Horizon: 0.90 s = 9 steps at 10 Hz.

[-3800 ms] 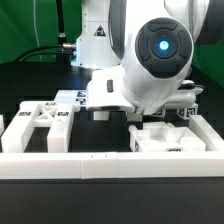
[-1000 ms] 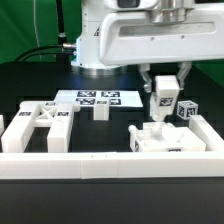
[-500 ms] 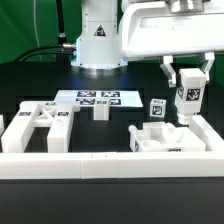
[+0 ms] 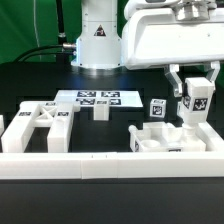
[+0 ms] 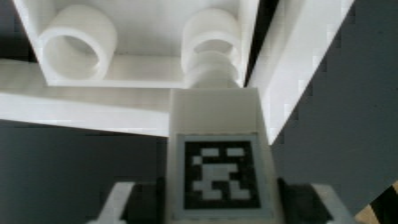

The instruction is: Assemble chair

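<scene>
Arm (image 4: 160, 40) noted as the largest item, hung over the black tabletop (image 4: 30, 80) with the jaws pointing down. Long low border rail (image 4: 100, 165) is seen in front of the jaws, nearest the exterior camera. Cross-braced side (image 4: 40, 125) of the chair lies flat well away from the jaws, toward the exterior view's left, untouched. Seat panel (image 4: 170, 142) sits directly beneath the jaws; in the wrist view its round sockets (image 5: 210, 42) are seen beyond the end of the held piece, which appears roughly lined up with one of them, though contact cannot be confirmed. Marker board (image 4: 98, 98) lies behind and off to the exterior view's left of the jaws. Post (image 4: 196, 100) is clamped upright between the jaws, which are closed to the post's width on its tagged upper end; its lower end hangs free just above or at the panel. Small tagged cube stands beside the jaws on the exterior view's left, apart from them. Small block (image 4: 100, 111) rests near the marker board, well apart from the jaws. Handling is judged as follows: the post is taken to be light, stiff, smooth plastic, unlikely to deform but liable to slip or twist under side load. Hold is best kept on the flat opposite faces near the top, with the lower end left clear for seating in a socket.
</scene>
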Available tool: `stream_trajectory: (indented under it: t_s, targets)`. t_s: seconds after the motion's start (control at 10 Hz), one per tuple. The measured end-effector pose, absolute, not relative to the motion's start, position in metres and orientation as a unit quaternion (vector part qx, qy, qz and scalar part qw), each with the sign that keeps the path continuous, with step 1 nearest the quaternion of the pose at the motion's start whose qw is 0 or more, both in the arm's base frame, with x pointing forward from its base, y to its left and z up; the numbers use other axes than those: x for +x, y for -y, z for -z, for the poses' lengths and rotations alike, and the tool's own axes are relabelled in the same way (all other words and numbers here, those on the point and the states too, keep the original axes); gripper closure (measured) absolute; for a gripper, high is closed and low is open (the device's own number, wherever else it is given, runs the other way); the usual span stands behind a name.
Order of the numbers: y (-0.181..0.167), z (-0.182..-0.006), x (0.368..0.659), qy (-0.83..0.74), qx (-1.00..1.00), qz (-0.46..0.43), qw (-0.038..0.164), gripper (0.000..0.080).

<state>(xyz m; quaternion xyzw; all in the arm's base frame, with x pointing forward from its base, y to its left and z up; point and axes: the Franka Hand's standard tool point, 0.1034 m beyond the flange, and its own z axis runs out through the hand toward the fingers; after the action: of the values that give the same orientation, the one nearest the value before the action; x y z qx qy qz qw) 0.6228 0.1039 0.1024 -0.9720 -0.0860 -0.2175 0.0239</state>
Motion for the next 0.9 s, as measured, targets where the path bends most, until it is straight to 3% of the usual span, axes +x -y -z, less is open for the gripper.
stream_trajectory:
  t_s: [0.9]
  targets:
    - [-0.106,-0.087,0.626,0.096,-0.971,0.217,0.022,0.0514]
